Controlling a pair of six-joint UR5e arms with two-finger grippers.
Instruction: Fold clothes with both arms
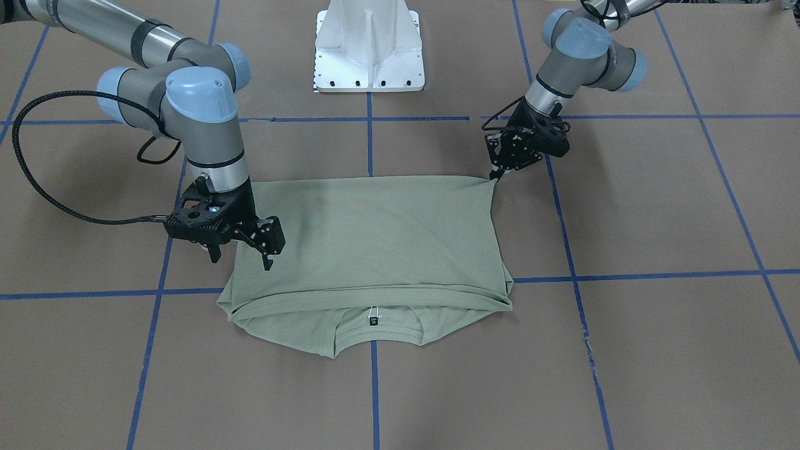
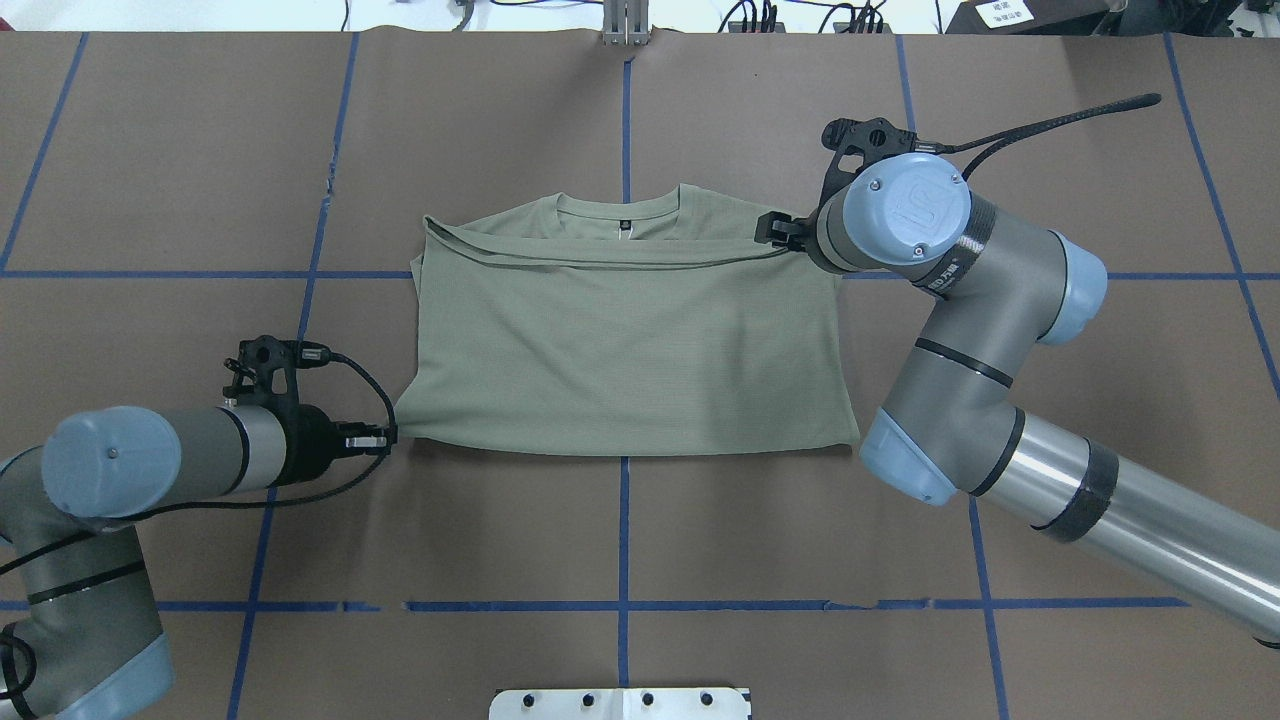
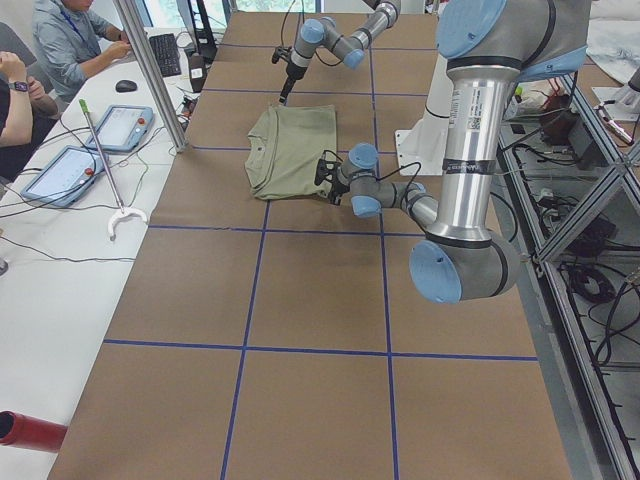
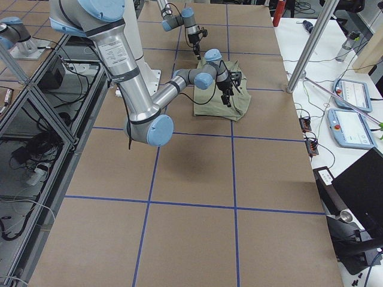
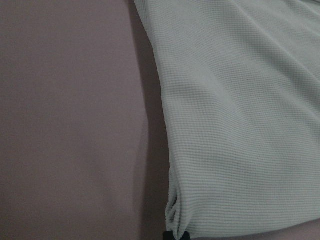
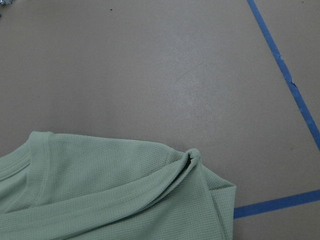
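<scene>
The pale sage-green shirt point(image 1: 375, 237) lies folded on the brown table, lower half doubled over the chest, with the round neckline and black label point(image 1: 374, 321) showing at the far edge. It also shows in the overhead view point(image 2: 620, 340). My left gripper point(image 1: 497, 177) is shut on the shirt's near left corner, which is pulled up slightly; the left wrist view shows that pinched corner point(image 5: 175, 227). My right gripper point(image 1: 244, 255) is open and empty, hovering just above the shirt's far right fold corner point(image 6: 190, 160). In the overhead view my right wrist point(image 2: 900, 210) hides it.
The white pedestal base point(image 1: 369, 44) stands at the robot's side of the table. Blue tape lines point(image 2: 625, 520) grid the brown surface. In the exterior left view operators point(image 3: 70, 40) sit with tablets point(image 3: 125, 125) at a side desk, behind a metal pole point(image 3: 150, 70).
</scene>
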